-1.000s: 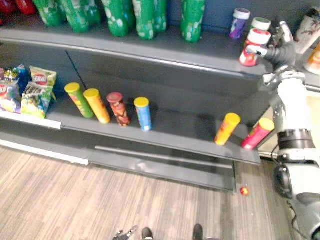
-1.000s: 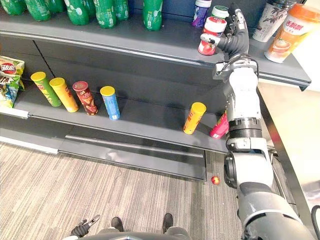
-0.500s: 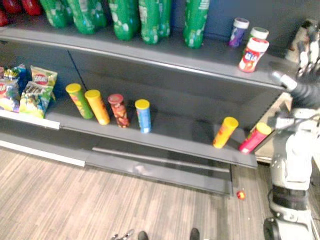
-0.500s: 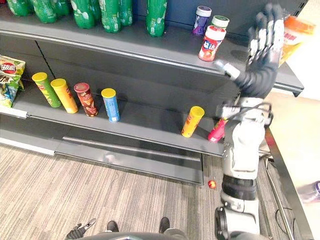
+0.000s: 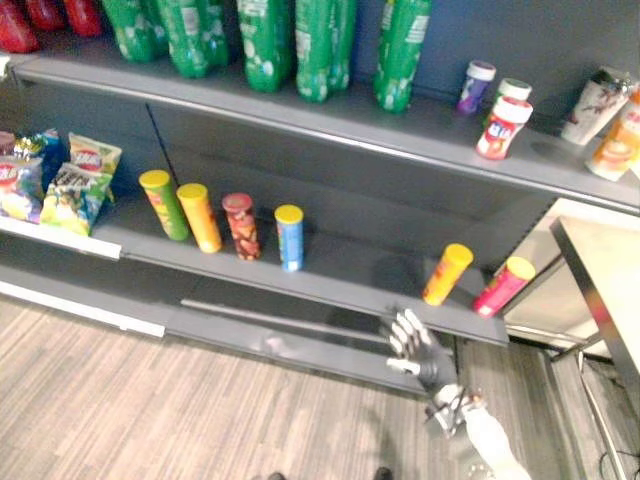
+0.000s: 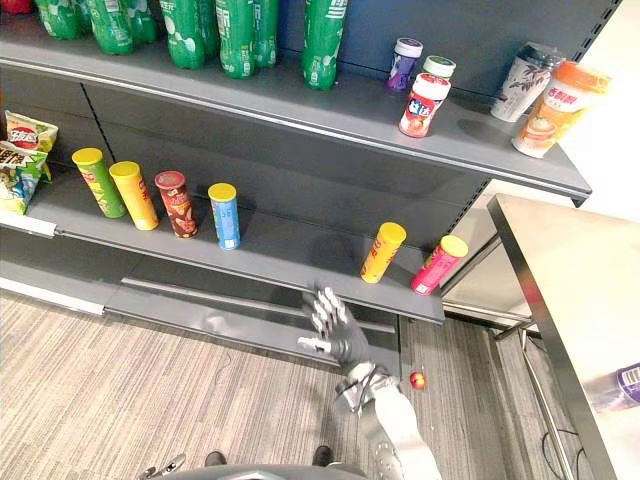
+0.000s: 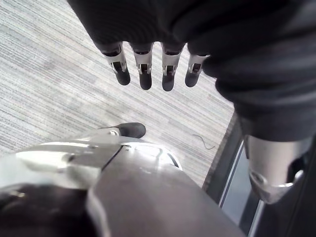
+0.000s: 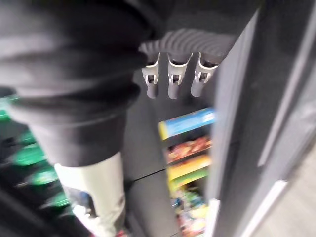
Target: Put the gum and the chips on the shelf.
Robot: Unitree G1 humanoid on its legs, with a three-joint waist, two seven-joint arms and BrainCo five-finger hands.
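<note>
A red-and-white gum bottle (image 5: 503,128) stands upright on the upper shelf (image 5: 330,118), next to a purple bottle (image 5: 476,87) and a green-lidded one (image 5: 513,92). On the lower shelf (image 5: 330,280) stand green (image 5: 163,203), orange (image 5: 199,216), red (image 5: 240,226) and blue (image 5: 289,237) chips cans. A yellow can (image 5: 446,273) and a pink can (image 5: 504,286) stand further right. My right hand (image 5: 422,358) hangs low in front of the lower shelf's edge, open and empty, its fingers (image 8: 170,81) straight. My left hand (image 7: 148,29) hangs over the floor with straight fingers (image 7: 144,69).
Green bottles (image 5: 316,45) line the upper shelf, and two cups (image 6: 550,100) stand at its right end. Snack bags (image 5: 70,185) lie at the lower shelf's left. A small red ball (image 6: 417,380) is on the wood floor. A steel table (image 6: 575,290) stands at the right.
My right hand let go of the red-and-white gum bottle on the upper shelf, drew back open, and dropped down in front of the lower shelf. The camera has shifted.
</note>
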